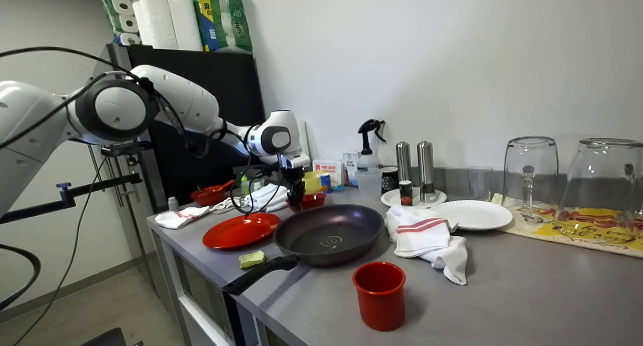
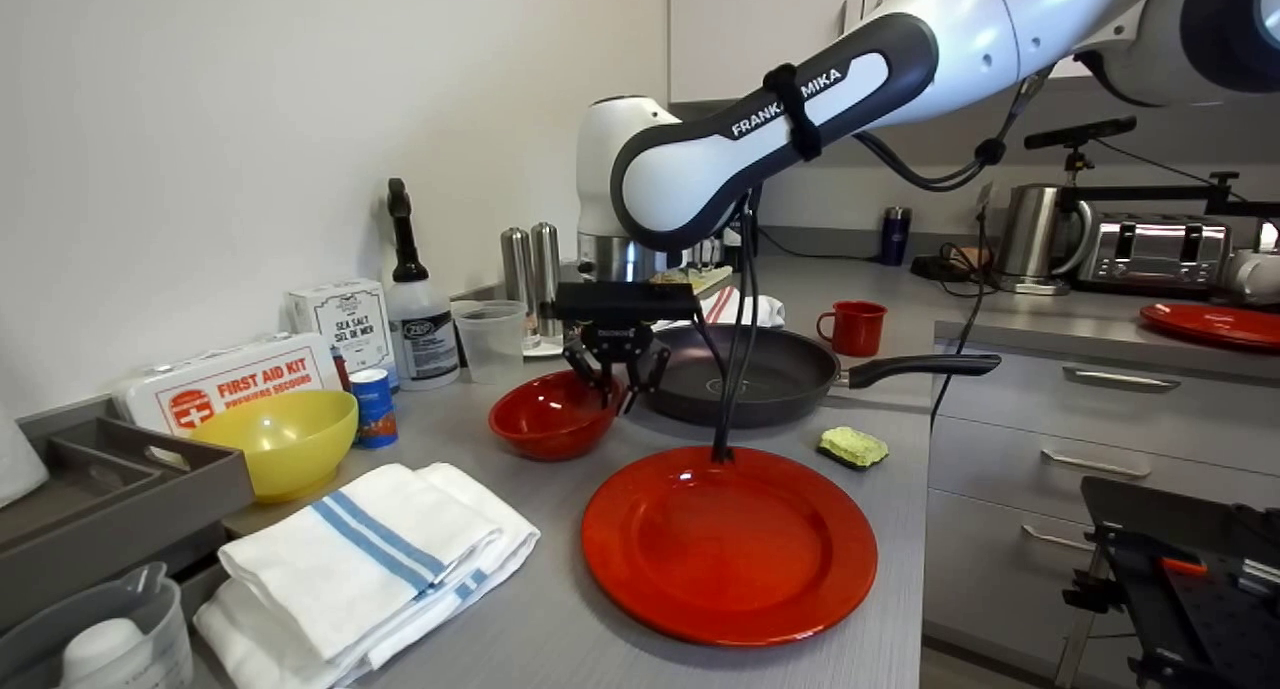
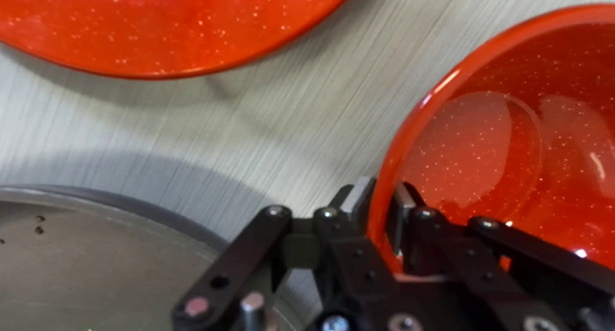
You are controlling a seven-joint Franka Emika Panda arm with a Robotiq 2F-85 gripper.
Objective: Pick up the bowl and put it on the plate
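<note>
The red bowl point(image 2: 545, 419) point(image 1: 314, 201) is at the gripper and looks slightly tilted in an exterior view; it also shows in the wrist view point(image 3: 485, 143) and behind the pan. My gripper point(image 3: 381, 203) has one finger inside and one outside the bowl's rim, with the pads close against the wall. In an exterior view the gripper point(image 2: 618, 401) points down at the bowl's pan side. Whether the bowl's base touches the counter is hard to tell. The flat, glossy red plate point(image 2: 730, 544) lies near the counter edge; it also shows in the other views point(image 1: 242, 230) point(image 3: 168, 38).
The black frying pan point(image 1: 329, 235) stands right beside the bowl and plate. A sponge point(image 2: 852, 447), a yellow bowl point(image 2: 285, 439), folded towels point(image 2: 370, 559), a plastic cup point(image 2: 490, 339) and a blue canister point(image 2: 374, 409) are nearby. A red mug point(image 1: 380, 296) stands beyond the pan.
</note>
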